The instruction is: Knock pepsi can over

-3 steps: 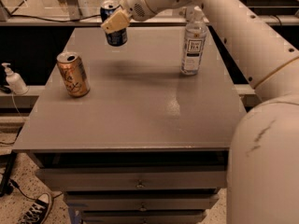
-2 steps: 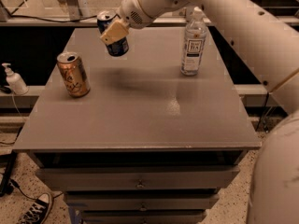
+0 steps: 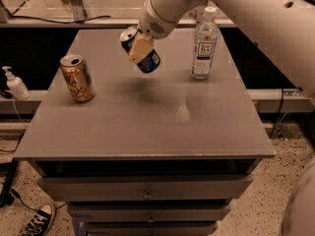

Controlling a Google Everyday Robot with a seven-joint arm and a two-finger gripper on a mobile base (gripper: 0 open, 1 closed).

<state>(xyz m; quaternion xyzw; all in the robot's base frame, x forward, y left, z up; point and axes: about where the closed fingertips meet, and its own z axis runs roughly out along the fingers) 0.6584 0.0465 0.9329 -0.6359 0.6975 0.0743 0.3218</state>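
Note:
The pepsi can (image 3: 149, 63), dark blue with a silver top, hangs tilted above the back middle of the grey table (image 3: 147, 127), its top leaning to the upper left. A shadow lies on the table beneath it. My gripper (image 3: 140, 50) reaches in from the upper right and is shut on the can. One tan finger (image 3: 139, 48) lies across the can's front. The other finger is hidden behind the can.
An orange-gold can (image 3: 76, 78) stands upright at the table's left. A clear plastic bottle (image 3: 204, 43) stands at the back right. A soap dispenser (image 3: 15, 83) sits on a ledge to the left. Drawers are below the tabletop, and a shoe (image 3: 37, 220) lies on the floor.
The gripper has carried the pepsi can from the table's back edge toward the front and right, and the can now tilts more steeply.

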